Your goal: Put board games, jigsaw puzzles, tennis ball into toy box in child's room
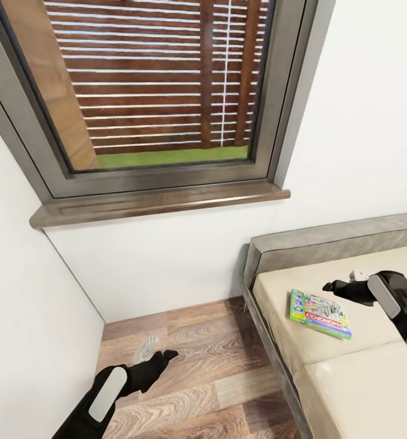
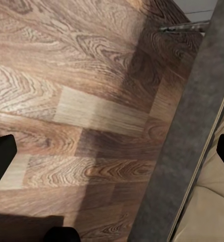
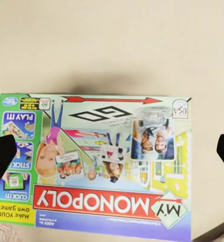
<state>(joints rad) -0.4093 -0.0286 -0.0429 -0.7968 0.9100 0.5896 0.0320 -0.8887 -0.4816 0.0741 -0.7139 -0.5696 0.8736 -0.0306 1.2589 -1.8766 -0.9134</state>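
Note:
One board game, a green-edged white Monopoly box (image 1: 321,313), lies flat on the beige sheet of the bed (image 1: 374,378) near the headboard. My right gripper (image 1: 332,286) hovers just above and beyond the box, open and empty. In the right wrist view the box (image 3: 101,166) sits directly below the open right gripper (image 3: 112,156), with one dark fingertip at each side and the sheet (image 3: 112,45) around it. My left gripper (image 1: 162,356) hangs open over the wood floor, holding nothing. The left wrist view shows the same gripper (image 2: 113,156) above the planks beside the bed's dark frame (image 2: 182,151).
A dark-framed window with a brown sill (image 1: 160,204) fills the wall ahead. White walls close in at the left and behind the grey headboard (image 1: 337,238). A strip of wood-plank floor (image 1: 191,366) lies between the left wall and the bed frame.

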